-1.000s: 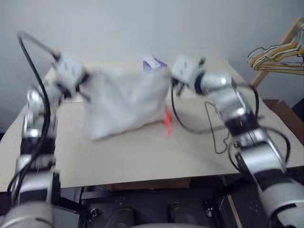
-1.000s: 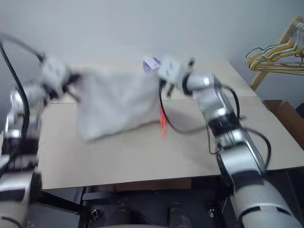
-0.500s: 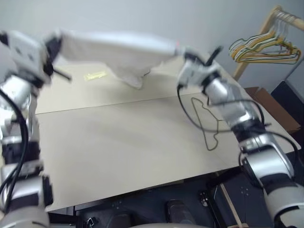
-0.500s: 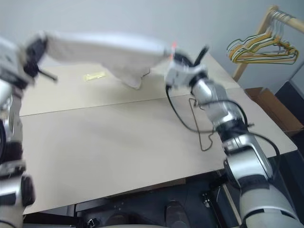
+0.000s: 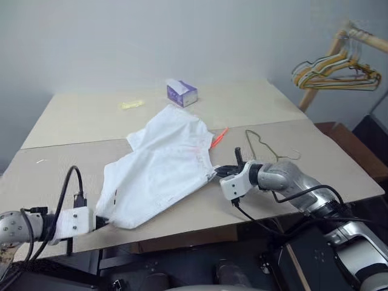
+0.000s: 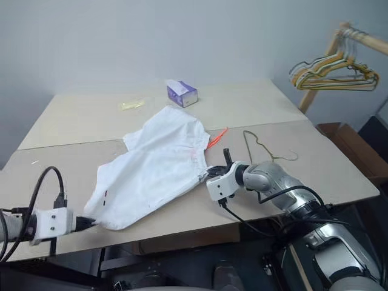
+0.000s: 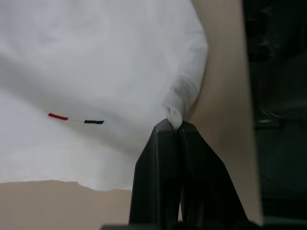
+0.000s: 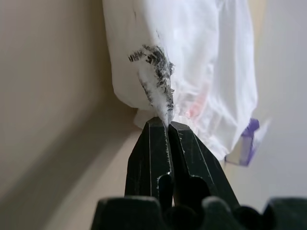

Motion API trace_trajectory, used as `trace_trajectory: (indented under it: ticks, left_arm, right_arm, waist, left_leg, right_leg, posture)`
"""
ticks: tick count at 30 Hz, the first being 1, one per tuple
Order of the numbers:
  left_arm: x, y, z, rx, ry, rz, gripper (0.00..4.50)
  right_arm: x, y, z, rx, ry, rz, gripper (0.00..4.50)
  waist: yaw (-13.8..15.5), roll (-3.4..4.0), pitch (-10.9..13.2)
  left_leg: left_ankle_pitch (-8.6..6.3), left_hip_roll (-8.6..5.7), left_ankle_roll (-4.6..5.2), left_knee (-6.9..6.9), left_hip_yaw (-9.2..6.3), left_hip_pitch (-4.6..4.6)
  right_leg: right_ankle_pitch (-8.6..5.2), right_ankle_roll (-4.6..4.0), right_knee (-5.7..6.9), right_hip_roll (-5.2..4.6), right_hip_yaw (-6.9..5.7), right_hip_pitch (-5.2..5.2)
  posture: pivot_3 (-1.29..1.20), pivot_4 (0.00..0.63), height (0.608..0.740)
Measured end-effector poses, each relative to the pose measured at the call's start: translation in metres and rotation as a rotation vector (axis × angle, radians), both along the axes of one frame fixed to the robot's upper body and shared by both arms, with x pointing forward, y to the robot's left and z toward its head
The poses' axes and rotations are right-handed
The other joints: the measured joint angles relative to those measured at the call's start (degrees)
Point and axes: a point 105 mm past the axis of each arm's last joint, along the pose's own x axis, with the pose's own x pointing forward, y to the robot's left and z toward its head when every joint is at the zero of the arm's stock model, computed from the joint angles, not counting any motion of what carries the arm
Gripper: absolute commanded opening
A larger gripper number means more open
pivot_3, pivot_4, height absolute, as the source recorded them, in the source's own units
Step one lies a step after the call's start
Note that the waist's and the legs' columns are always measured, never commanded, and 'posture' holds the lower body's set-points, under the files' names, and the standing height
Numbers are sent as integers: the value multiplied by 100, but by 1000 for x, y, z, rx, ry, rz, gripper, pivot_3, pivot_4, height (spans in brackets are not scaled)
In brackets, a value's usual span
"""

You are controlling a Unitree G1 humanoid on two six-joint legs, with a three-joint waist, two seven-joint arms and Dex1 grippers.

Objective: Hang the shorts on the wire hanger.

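Observation:
The white shorts (image 5: 162, 171) lie spread flat on the tan table (image 5: 73, 127), running from its middle toward the front left edge. My left gripper (image 5: 102, 222) is at the front left, shut on the shorts' near corner; the left wrist view shows its fingers (image 7: 163, 158) pinching a fold beside a small red and black mark (image 7: 76, 119). My right gripper (image 5: 213, 174) is shut on the shorts' right corner, where the cloth (image 8: 158, 91) carries dark marks. The thin wire hanger (image 5: 265, 144) lies flat on the table just beyond my right gripper, apart from the shorts.
A purple box (image 5: 182, 92) and a small yellow scrap (image 5: 132, 104) sit at the back of the table. A small orange-red thing (image 5: 219, 136) lies by the shorts' right edge. A wooden rack (image 5: 339, 45) with yellow and green hangers (image 5: 336, 70) stands off the table at the right.
Both arms came down and back toward me. The shorts, held stretched in the air between the grippers before, now lie on the table. The camera also shifted.

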Motion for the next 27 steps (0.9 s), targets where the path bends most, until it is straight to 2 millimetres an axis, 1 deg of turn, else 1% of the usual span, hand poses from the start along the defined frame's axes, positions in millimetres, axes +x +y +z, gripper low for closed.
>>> trace_trajectory:
  ticks: [1, 5, 7, 8, 9, 12, 15, 18, 23, 26, 27]
  left_arm:
    - [-7, 0, 2, 13, 34, -9, 0]
    - [-23, -3, 8, 47, 111, -44, 0]
    - [-20, -5, 9, 49, 83, -38, 0]
    - [-16, -6, 9, 45, 51, -25, 0]
    - [-11, -7, 9, 40, 17, -12, 0]
    - [-2, -12, 11, 21, -53, -13, 0]
    - [5, -20, 13, -30, -96, -7, 0]
    - [3, -24, 14, -40, -87, -25, 0]
    - [-2, -15, 5, 20, -57, -33, 0]
    - [-2, -15, 5, 19, -57, -35, 0]
    - [-2, -15, 5, 18, -56, -35, 0]
  right_arm:
    - [-4, -1, -1, -16, 13, 9, 43]
    - [-17, -3, -3, -47, 56, 33, 43]
    - [-21, -6, -1, -58, 68, 27, 43]
    - [-23, -8, -2, -72, 75, 23, 43]
    - [-24, -10, -2, -81, 78, 19, 43]
    - [-31, -11, -1, -86, 85, 21, 43]
    - [-39, -13, -5, -103, 104, 23, 43]
    - [-43, -17, -10, -115, 122, 3, 43]
    - [-50, -20, -14, -126, 152, -16, 43]
    - [-53, -19, -13, -133, 161, -14, 43]
    - [-54, -18, -12, -136, 160, -11, 281]
  waist:
    - [33, 0, 0]
    - [130, 1, 1]
    - [159, 1, 1]
    - [176, 1, 1]
    - [198, 1, 1]
    - [222, -5, -2]
    - [219, -5, -2]
    - [206, -5, -2]
    - [159, -5, -2]
    - [155, -5, -2]
    - [155, -5, -2]
  left_leg:
    - [-3, 0, 0, 0, 3, -10]
    - [-16, -1, 4, 0, 5, -10]
    - [-16, -1, 4, 0, 5, -9]
    - [-16, -1, 4, 1, 4, -6]
    - [-15, -1, 4, 3, 1, -7]
    - [-15, 1, 4, 5, 0, -2]
    - [-15, 2, 3, 5, 0, -1]
    - [-15, 2, 3, 4, 0, -3]
    - [-15, 2, 3, 4, -1, -3]
    - [-15, 2, 3, 5, 0, -2]
    - [-15, 3, 3, 5, 0, -2]
  right_leg:
    - [17, -13, 0, 0, -1, -8]
    - [15, -2, -10, 1, -1, -4]
    - [-2, -29, -10, 1, -2, -1]
    - [-7, -22, -8, 1, -5, 3]
    - [-29, 12, -8, 1, -8, 3]
    - [-29, 12, -1, 3, -8, 8]
    - [-30, 12, 0, 5, -8, 8]
    - [-29, 11, -1, 6, -7, 5]
    - [-30, 10, -2, 6, -8, 6]
    - [-30, 10, -2, 5, -7, 6]
    - [-31, 11, -2, 5, -7, 6]
  posture:
    - [63, 0, 740]
    - [66, 0, 740]
    - [61, 0, 740]
    - [60, 0, 740]
    - [58, 0, 740]
    - [49, 0, 740]
    - [43, 0, 740]
    - [36, 0, 740]
    - [35, 0, 740]
    - [33, 0, 740]
    - [33, 0, 740]
